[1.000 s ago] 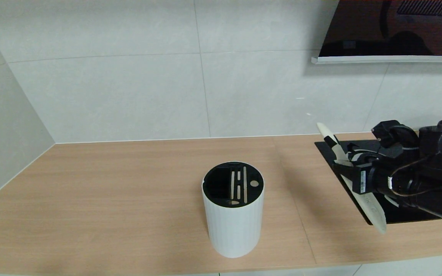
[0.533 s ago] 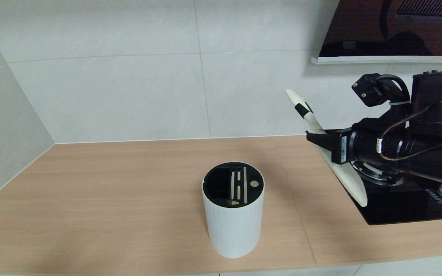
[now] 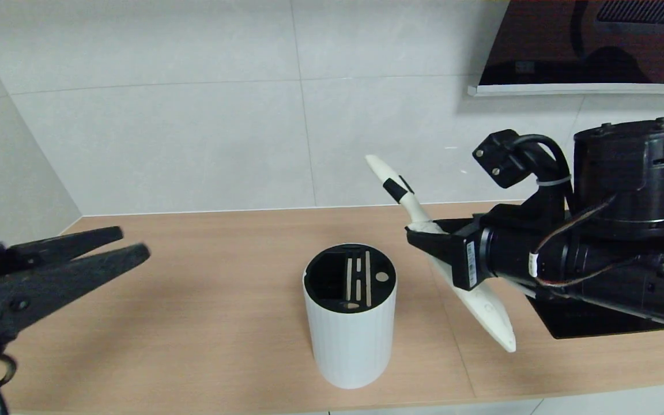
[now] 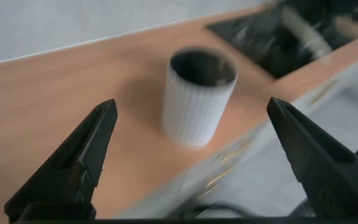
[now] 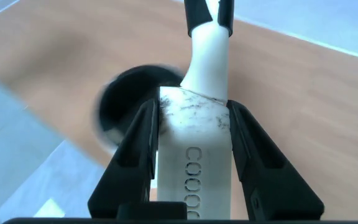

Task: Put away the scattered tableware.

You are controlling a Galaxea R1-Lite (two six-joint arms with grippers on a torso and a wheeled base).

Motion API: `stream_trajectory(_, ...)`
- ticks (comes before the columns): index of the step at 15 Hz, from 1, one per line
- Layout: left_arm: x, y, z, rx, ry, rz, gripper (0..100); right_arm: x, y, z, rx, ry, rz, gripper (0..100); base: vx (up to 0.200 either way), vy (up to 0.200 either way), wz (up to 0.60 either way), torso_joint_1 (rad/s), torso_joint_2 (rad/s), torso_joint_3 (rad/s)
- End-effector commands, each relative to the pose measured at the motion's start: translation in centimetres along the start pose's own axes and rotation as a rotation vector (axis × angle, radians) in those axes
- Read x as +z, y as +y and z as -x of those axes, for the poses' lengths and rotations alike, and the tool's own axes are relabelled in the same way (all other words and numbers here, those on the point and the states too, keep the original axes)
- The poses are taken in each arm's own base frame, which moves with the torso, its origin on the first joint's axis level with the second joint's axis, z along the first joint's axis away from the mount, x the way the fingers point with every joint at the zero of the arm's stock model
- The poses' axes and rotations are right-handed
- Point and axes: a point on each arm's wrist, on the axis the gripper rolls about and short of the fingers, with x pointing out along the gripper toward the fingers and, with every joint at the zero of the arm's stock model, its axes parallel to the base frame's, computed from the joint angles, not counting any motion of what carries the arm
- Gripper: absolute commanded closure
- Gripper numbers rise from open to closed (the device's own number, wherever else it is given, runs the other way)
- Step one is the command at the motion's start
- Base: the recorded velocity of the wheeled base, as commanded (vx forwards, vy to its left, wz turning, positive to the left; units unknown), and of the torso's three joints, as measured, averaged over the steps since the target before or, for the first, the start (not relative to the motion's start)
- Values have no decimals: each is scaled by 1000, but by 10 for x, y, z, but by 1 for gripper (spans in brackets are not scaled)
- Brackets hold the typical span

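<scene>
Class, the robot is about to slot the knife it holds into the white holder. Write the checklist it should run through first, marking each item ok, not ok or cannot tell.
1. Right pincer shut on the knife: ok.
2. Holder upright on the countertop: ok.
3. Slotted top uncovered: ok.
4. Blade tip above a slot: not ok, it hangs beside the holder, on the robot's right.
5. Knife vertical for insertion: not ok, it is tilted.
6. Left pincer open and apart from the holder: ok.
</scene>
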Motion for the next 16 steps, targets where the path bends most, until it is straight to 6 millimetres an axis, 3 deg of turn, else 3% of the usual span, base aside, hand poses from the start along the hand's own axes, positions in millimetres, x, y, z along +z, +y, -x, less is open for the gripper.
stream_trajectory(1,-4,6,-49,-91,77,163,0,-12,17,-4,36,40,13,100,0,0,0,0,0,0)
stream_trajectory(5,-21,-4,-90,-85,109,269,0,-13,32,-1,78,42,-20,100,0,0,0,0,0,0)
stream_trajectory(9,-23,-12,-104,-148,85,426,0,-17,42,-5,111,36,-28,100,0,0,0,0,0,0)
stream_trajectory(13,-25,-12,-112,-149,102,472,0,-17,49,-5,136,11,-35,100,0,0,0,0,0,0)
stream_trajectory(16,-30,-20,-139,-93,55,530,0,-17,55,-7,157,11,-64,100,0,0,0,0,0,0)
